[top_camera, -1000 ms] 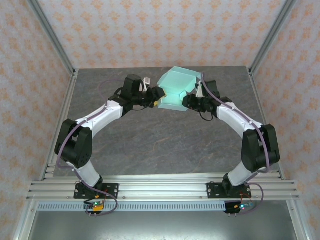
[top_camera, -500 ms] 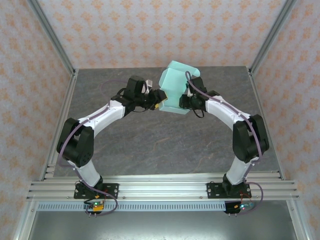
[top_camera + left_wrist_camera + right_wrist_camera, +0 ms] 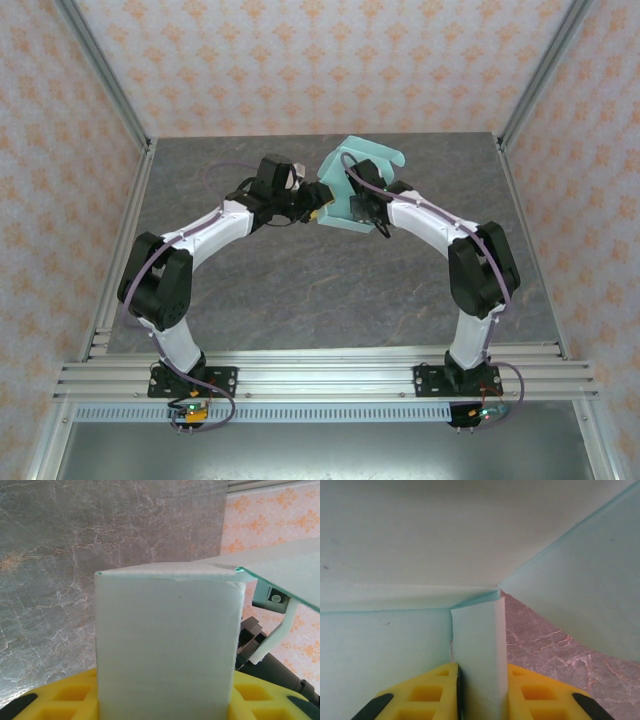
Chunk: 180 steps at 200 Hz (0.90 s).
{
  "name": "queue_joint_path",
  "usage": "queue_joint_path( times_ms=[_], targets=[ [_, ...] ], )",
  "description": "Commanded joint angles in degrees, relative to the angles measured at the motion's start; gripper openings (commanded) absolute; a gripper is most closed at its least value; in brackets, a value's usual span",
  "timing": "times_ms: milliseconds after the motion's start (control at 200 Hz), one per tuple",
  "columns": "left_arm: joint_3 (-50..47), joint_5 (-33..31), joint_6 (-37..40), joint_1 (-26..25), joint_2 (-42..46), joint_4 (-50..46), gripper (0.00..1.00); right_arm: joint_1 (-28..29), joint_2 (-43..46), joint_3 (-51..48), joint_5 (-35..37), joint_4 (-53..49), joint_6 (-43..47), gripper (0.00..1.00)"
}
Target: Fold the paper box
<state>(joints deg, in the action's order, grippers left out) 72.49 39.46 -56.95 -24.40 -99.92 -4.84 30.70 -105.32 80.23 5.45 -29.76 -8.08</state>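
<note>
The paper box sits over the far middle of the grey marbled counter, between the two arms. It is partly formed, its pale mint panels are tilted, and one flap stands out at the top toward the back. Whether its lower edge touches the counter cannot be told. The left tool meets the box at its lower left edge and the right tool at its right side, with the right arm's cable crossing over the card. In the left wrist view, a flat upright panel of the box is pinched between the left tool's yellow fingers, with the counter behind it. In the right wrist view, a narrow folded tab of the box stands between the right tool's yellow fingers. Broader panels spread above and to both sides, and a patch of counter shows beneath.
</note>
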Motion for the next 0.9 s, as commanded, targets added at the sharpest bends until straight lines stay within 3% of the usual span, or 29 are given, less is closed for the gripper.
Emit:
queue_joint_path(
  times_ms=[0,225,385,766,896],
  targets=[
    [0.39,2.55,-1.21,-1.96,1.52,5.57,0.30,0.96,-1.90,-1.48,8.21,-0.98,-0.09,0.23],
    [0.64,1.92,-1.85,-1.94,1.65,5.66,0.30,1.13,-1.61,-4.53,16.90,0.88,1.13,0.25],
    [0.78,1.44,-2.13,-1.94,1.16,6.05,0.30,1.12,0.80,-7.10,17.88,4.32,0.94,0.25],
    [-0.08,-0.35,-5.13,-1.88,-1.36,9.09,0.30,1.11,18.17,-12.98,-1.87,12.27,-4.52,0.44],
    [-0.87,-1.53,-7.19,-1.88,-1.99,11.33,0.30,0.72,22.73,-14.96,-3.52,13.34,-9.37,0.52]
  ],
)
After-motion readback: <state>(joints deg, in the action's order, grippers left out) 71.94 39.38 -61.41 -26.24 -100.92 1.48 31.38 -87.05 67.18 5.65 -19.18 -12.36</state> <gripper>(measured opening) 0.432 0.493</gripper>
